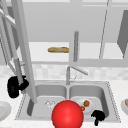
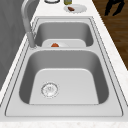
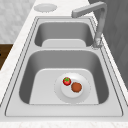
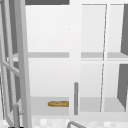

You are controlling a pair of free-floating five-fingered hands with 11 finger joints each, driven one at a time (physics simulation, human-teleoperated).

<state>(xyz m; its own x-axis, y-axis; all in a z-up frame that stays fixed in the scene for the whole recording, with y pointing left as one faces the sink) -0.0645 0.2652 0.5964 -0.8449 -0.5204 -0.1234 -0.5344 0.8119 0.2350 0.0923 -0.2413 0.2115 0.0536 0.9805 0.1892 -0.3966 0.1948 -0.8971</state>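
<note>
My left hand [image 1: 14,86] is at the lower end of the vertical handle [image 1: 16,68] of the open cabinet door [image 1: 24,50], its fingers curled round that handle. My right hand [image 1: 98,116] hangs by the front rim of the right basin with its fingers relaxed and pointing down, holding nothing; it also appears as the hand [image 2: 113,6] off the counter's front edge. A white plate [image 3: 72,87] lies in the right basin with a strawberry [image 3: 66,81] and a brown round piece [image 3: 76,87] on it. A baguette [image 1: 58,49] lies on the cabinet's lower shelf.
A big red ball [image 1: 67,114] covers the sink's front rim at the middle. The faucet [image 1: 68,75] stands behind the divider. One plate [image 1: 3,110] sits on the left counter, another plate [image 2: 75,8] with food on the right one. The right cabinet door's handle [image 4: 75,97] is by the baguette.
</note>
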